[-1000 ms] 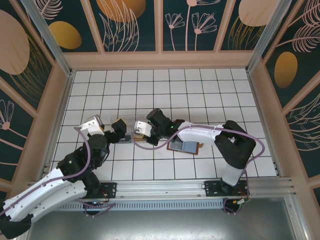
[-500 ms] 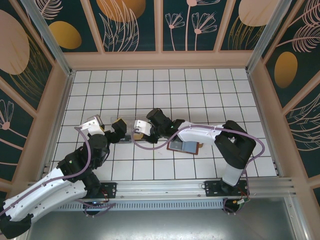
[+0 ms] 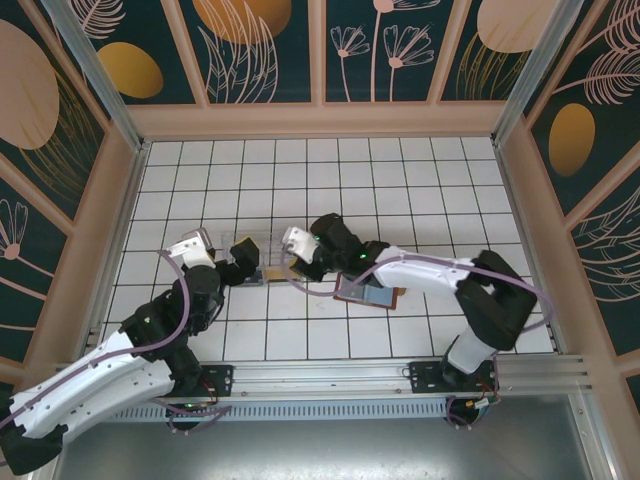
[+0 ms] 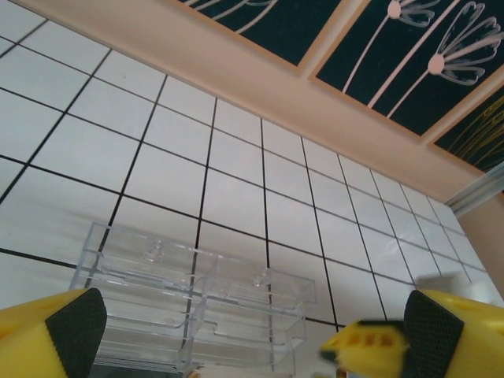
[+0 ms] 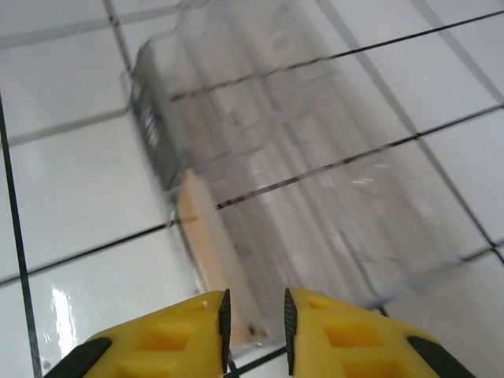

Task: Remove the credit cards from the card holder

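Note:
The card holder lies open on the tiles, brown outside and blue-grey inside, under my right forearm. My right gripper stands just right of a clear plastic box, its jaws a narrow gap apart with nothing clamped. A tan card leans in the box's near end, just ahead of the left fingertip, and a grey card stands at its far end. My left gripper is wide open, with the box between and beyond its pads.
The white tiled floor is fenced by pinkish wooden walls on three sides. A metal rail with both arm bases runs along the near edge. A blurred yellow finger of the other gripper shows in the left wrist view.
My right gripper's jaws have parted slightly and let go of the tan card, which stays at the clear box. The right arm has risen a little and shifted slightly to the right. The left gripper stays wide open.

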`<state>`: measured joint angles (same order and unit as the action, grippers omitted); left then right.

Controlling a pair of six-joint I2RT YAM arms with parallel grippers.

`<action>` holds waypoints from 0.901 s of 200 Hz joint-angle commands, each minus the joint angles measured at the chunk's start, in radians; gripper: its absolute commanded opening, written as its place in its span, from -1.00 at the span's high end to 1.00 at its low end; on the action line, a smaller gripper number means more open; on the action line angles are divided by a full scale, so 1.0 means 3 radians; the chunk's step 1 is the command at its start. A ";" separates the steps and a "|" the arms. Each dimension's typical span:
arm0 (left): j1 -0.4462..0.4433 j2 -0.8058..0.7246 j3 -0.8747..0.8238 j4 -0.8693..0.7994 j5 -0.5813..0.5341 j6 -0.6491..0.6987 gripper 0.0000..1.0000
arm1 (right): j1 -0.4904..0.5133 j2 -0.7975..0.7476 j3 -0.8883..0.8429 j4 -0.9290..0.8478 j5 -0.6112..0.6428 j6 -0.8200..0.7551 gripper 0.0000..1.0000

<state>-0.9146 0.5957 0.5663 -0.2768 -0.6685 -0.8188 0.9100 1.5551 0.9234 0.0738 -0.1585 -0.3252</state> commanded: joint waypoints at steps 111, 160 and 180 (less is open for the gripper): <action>0.0006 0.2653 0.0654 0.1347 0.2054 -0.0062 -0.37 | -0.0742 -0.2233 -0.1650 -0.0442 0.0755 0.2888 0.46; 0.0004 0.3512 0.1064 0.1496 0.2732 -0.0178 -0.24 | -0.0995 -0.2261 -0.1919 -0.0914 0.0739 0.3560 0.66; -0.0001 0.3705 0.1139 0.1513 0.2946 -0.0237 -0.25 | -0.1083 -0.2250 -0.2030 -0.0927 0.0638 0.3689 0.71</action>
<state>-0.9146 1.6554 0.8711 0.1383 0.0856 -0.8581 0.6113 0.8948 0.3542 -0.1467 0.0525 0.6647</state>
